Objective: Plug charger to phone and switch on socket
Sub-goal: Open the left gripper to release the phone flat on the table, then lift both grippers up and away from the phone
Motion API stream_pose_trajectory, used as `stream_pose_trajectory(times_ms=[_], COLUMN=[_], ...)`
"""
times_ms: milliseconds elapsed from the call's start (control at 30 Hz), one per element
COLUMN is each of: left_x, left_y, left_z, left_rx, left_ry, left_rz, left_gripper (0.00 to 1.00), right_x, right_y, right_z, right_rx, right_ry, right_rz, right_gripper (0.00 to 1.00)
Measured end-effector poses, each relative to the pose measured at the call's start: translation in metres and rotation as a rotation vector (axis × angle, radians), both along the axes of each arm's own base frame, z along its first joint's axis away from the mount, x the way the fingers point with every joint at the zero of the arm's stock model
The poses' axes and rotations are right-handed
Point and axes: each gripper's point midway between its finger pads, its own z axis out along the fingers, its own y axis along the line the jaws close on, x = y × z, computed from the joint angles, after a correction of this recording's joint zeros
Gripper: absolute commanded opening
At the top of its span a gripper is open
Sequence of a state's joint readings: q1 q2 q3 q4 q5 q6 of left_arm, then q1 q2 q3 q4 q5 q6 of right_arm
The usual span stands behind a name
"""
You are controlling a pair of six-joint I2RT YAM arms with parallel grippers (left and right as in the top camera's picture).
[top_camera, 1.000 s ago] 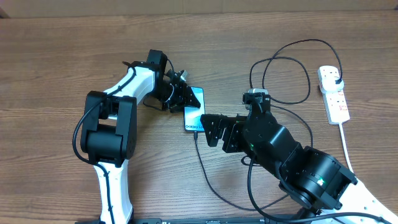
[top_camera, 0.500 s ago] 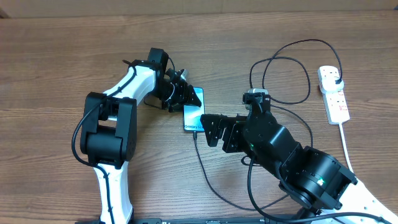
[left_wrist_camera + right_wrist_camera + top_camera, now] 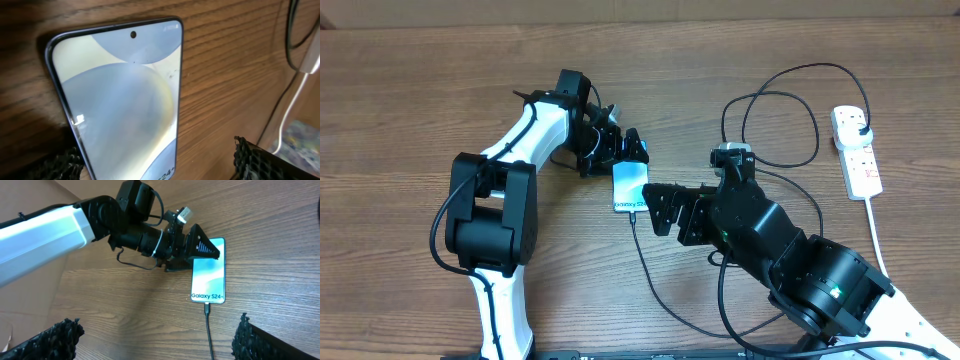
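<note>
The left gripper [image 3: 623, 155] has spread its jaws since a second ago, when they were pinched in on the far end of the phone [image 3: 629, 188]. They now stand wide. In the left wrist view each fingertip [image 3: 264, 161] sits at a bottom corner of the frame, with the lit screen lying between them, and whether either pad touches the phone's edge cannot be told. The phone lies flat on the wooden table [image 3: 410, 110], screen up, near the middle, its lettered end towards the right gripper [image 3: 662, 208]. That gripper has not moved. It hovers high above the table, its jaws also wide and holding nothing. The charger [image 3: 647, 262] has its small connector seated in the lettered end of the phone. Its thin black cable runs back under the right arm and loops across the table to the white plug sitting in the socket [image 3: 860, 160]. The socket lies at the table's right edge, well apart from the phone, with its thick white cord [image 3: 877, 232] trailing towards the near side.
</note>
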State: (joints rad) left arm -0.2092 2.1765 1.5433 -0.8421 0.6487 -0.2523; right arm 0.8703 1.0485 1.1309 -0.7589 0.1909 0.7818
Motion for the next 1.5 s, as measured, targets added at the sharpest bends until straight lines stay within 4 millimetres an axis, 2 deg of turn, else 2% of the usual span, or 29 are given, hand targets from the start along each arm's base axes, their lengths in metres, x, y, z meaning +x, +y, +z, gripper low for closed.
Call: stream_pose_trajectory(times_ms=[233,400,833,933,1000,1100,1167,1200,1233,1300,1400,1467,1500], left_x=[0.002,0.003,0.001,0.001,0.001,0.005,0.018,0.026,0.033,0.043,0.05,0.044,0.038], left_y=[0.011,0.02,0.063,0.072,0.077,0.088,0.091,0.092,0.094,0.096,0.097,0.101,0.103], left_z=[-0.003,-0.005,-0.015,-0.015,-0.014,-0.006,0.01,0.022,0.035,0.072,0.15,0.218,0.244], left_rx=[0.082,0.142,0.405,0.458,0.483,0.522,0.535,0.538,0.54,0.531,0.495,0.465,0.455], left_ry=[-0.013,-0.019,-0.027,-0.017,-0.004,0.004,-0.04,-0.08,-0.121,-0.226,-0.427,-0.591,-0.653], left_rz=[0.008,0.013,0.029,0.03,0.029,0.038,0.056,0.069,0.083,0.118,0.18,0.235,0.257], left_gripper=[1.0,1.0,1.0,1.0,1.0,1.0,1.0,1.0,1.0,1.0,1.0,1.0,1.0], right_x=[0.003,0.002,0.001,0.003,0.007,0.011,0.014,0.015,0.015,0.016,0.017,0.019,0.02], right_y=[0.003,0.002,0.001,0.004,0.006,-0.001,-0.009,-0.013,-0.019,-0.03,-0.046,-0.055,-0.06], right_z=[0.007,0.004,0.002,0.008,0.013,0.012,0.006,0.001,-0.004,-0.013,-0.021,-0.023,-0.024], right_rx=[0.027,0.017,0.01,0.033,0.048,0.028,-0.002,-0.02,-0.035,-0.062,-0.081,-0.081,-0.082], right_ry=[-0.019,-0.011,-0.004,-0.023,-0.043,-0.055,-0.046,-0.033,-0.017,0.009,0.04,0.05,0.053], right_rz=[-0.002,-0.002,-0.002,-0.002,-0.009,-0.052,-0.092,-0.117,-0.15,-0.217,-0.316,-0.376,-0.402], right_gripper=[1.0,1.0,1.0,1.0,0.89,0.65,0.47,0.41,0.34,0.25,0.15,0.11,0.09])
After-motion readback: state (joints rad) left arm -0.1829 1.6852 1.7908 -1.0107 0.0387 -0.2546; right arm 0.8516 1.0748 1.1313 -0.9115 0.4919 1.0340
